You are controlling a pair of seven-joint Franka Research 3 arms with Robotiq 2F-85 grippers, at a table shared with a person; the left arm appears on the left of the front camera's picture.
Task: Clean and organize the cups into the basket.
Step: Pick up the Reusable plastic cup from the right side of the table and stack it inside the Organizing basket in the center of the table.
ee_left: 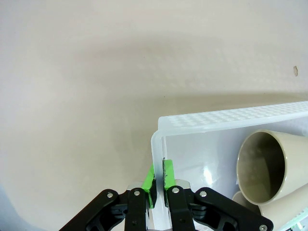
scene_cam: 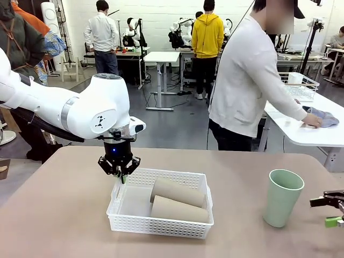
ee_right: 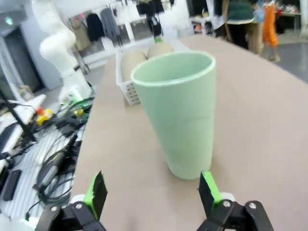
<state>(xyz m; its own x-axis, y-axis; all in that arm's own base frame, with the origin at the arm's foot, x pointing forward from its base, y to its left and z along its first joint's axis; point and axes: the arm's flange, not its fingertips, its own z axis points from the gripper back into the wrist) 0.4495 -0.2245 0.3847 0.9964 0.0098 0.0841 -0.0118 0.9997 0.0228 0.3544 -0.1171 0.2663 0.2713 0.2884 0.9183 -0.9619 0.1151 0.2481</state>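
Observation:
Two brown cups (scene_cam: 177, 192) (scene_cam: 180, 209) lie on their sides in the white lattice basket (scene_cam: 156, 223) at mid-table. My left gripper (scene_cam: 119, 171) points down at the basket's far left corner. In the left wrist view its green pads (ee_left: 150, 185) are shut on the basket's thin wall (ee_left: 231, 118), and a brown cup's open mouth (ee_left: 264, 163) shows inside. The mint green cup (scene_cam: 282, 198) stands upright on the table to the right. My right gripper (scene_cam: 329, 210) is open just right of it. In the right wrist view the cup (ee_right: 178, 110) stands a little beyond the spread gripper (ee_right: 153, 192).
A person in a white top leans over a neighbouring white table at the far right, wiping with a cloth (scene_cam: 322, 117) near a wire basket (scene_cam: 301, 86). Past the table's edge in the right wrist view lie cables and tools (ee_right: 43, 159).

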